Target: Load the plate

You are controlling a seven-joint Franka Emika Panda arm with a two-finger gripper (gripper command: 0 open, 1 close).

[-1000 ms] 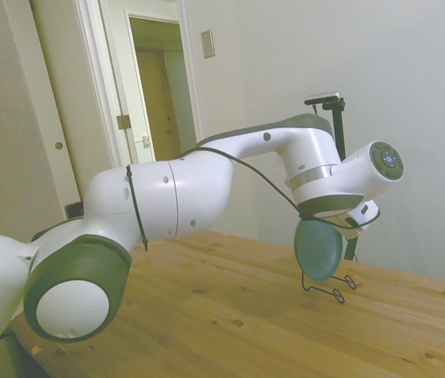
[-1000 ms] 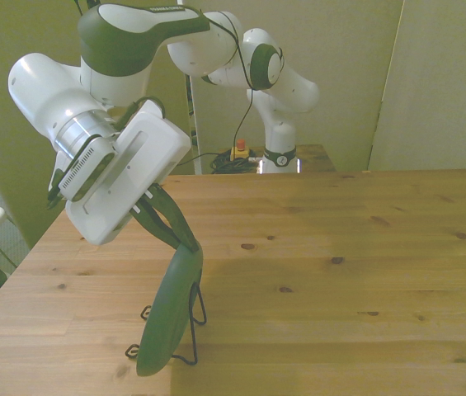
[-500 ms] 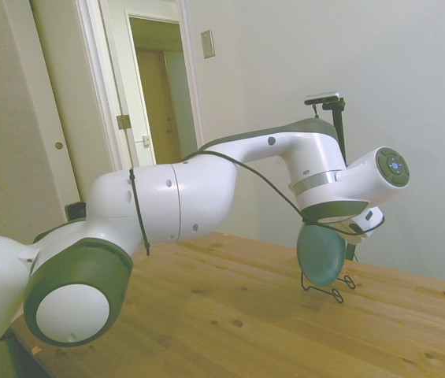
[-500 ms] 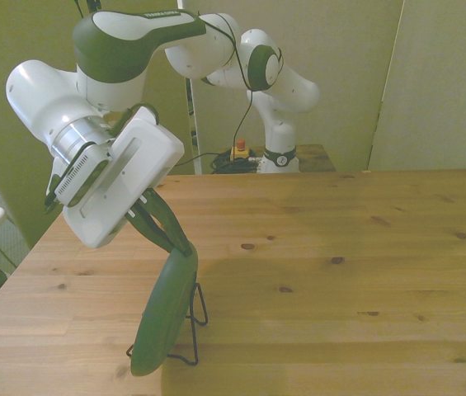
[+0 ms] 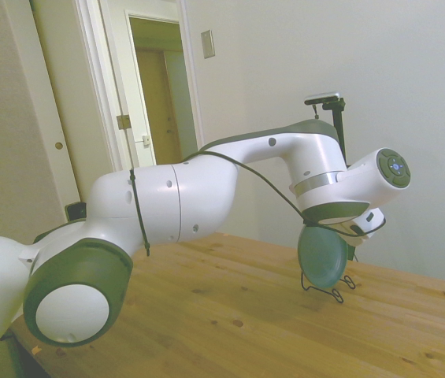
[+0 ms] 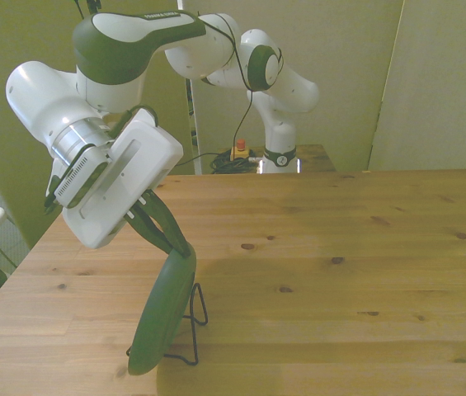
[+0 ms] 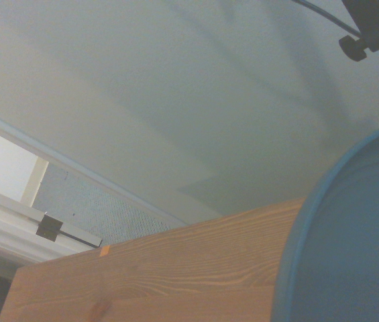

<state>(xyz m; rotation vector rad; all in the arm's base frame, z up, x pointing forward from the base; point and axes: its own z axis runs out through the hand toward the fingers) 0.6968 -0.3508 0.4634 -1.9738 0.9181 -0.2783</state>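
Note:
The dark teal plate [image 5: 322, 257] stands on edge, tilted, its lower part in the thin black wire stand [image 5: 335, 291] on the wooden table. In the front view the plate's top leans toward the front view's right over the wire stand [image 6: 194, 323], near the table's front left corner. My gripper [image 6: 181, 246] comes down on the plate's top rim and is shut on it; from the side the gripper [image 5: 330, 228] is mostly hidden under the white hand. Close up, the wrist view shows the plate's [image 7: 350, 248] blue-green face.
The wooden table [image 6: 340, 280] stretches to the front view's right of the stand. The table's left edge [image 6: 18, 272] runs close beside the plate. An open doorway [image 5: 155, 87] stands behind the arm in the side view.
The hand has shifted slightly away from the robot's base and the plate has moved a little toward the front view's left, still in my grip at the stand.

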